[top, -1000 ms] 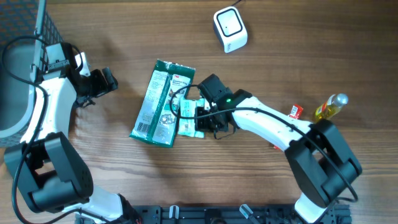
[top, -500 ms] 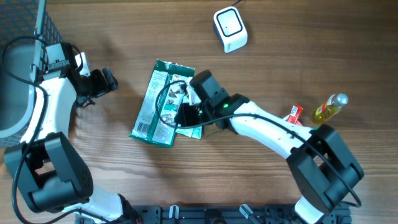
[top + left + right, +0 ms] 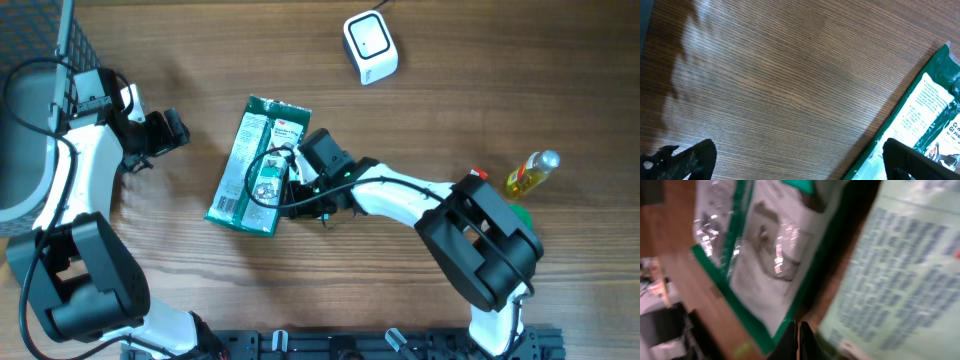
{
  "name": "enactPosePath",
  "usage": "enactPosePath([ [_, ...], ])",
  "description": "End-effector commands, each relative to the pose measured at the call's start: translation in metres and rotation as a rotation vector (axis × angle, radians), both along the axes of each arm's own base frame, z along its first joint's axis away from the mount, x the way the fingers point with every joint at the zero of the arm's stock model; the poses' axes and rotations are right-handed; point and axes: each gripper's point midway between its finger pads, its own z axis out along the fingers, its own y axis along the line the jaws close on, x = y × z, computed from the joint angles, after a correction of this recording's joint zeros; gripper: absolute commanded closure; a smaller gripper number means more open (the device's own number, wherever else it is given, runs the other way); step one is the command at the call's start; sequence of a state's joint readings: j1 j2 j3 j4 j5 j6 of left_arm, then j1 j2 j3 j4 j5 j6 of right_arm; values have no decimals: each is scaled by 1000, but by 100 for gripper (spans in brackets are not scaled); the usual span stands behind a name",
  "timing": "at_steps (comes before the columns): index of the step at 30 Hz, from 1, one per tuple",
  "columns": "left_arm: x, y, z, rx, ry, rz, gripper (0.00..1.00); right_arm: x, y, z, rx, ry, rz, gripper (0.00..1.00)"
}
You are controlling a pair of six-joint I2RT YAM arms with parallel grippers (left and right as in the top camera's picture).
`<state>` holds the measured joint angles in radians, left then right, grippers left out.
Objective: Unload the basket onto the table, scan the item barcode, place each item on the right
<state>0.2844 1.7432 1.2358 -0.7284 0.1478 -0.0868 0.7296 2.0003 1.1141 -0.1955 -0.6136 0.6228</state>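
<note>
The green-and-white flat plastic pouch (image 3: 250, 160) is lying flat on the wooden tabletop (image 3: 420, 290), left of the frame's centre in the overhead view. It is tilting slightly, with its printed white label facing up. In the right wrist view a glossy green-edged packet (image 3: 755, 255) is showing beside that pale label. Whether it is overlapping the pouch or only lying against it is not clear.

Your right tool (image 3: 287, 192) is sitting at the pouch's right edge with its fingers pressed fully together. You cannot tell from these views whether any film is pinched between them. Your left tool (image 3: 165, 132) is hovering well to the left with its fingers spread wide and nothing between them.

You are probably dealing with a light, limp and slippery item. It will likely sag and crinkle when lifted, and thin film lying flat is giving you little to bite on. Take it by a sealed edge or corner rather than the middle, keeping the fingers off the printed panel. A barcode is visible on the pouch's lower-left part in the overhead view.

The white rounded scanner box (image 3: 370, 45) is standing well apart, toward the upper middle of the frame. A small yellow bottle (image 3: 530, 172) is lying far off on the right.
</note>
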Motion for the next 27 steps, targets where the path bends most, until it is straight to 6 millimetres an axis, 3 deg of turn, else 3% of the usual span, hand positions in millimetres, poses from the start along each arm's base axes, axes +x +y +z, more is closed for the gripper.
enactPosePath([
  [1, -3, 2, -5, -9, 11, -1, 0, 19, 9, 85, 182, -118, 13, 95],
  [3, -3, 2, -5, -9, 11, -1, 0, 43, -4, 107, 133, -266, -69, 95],
  [5, -3, 2, -5, -9, 11, -1, 0, 65, -20, 112, 40, -391, -156, 92],
  [9, -3, 2, -5, -9, 11, -1, 0, 99, -51, 85, -173, -509, -302, 91],
  [14, -3, 2, -5, -9, 11, -1, 0, 112, -45, 56, -204, -565, -254, 94],
  [20, -3, 2, -5, -9, 11, -1, 0, 118, -54, 29, -289, -585, -237, 87],
  [27, -3, 2, -5, -9, 11, -1, 0, 80, -83, -2, -440, -417, -170, 83],
])
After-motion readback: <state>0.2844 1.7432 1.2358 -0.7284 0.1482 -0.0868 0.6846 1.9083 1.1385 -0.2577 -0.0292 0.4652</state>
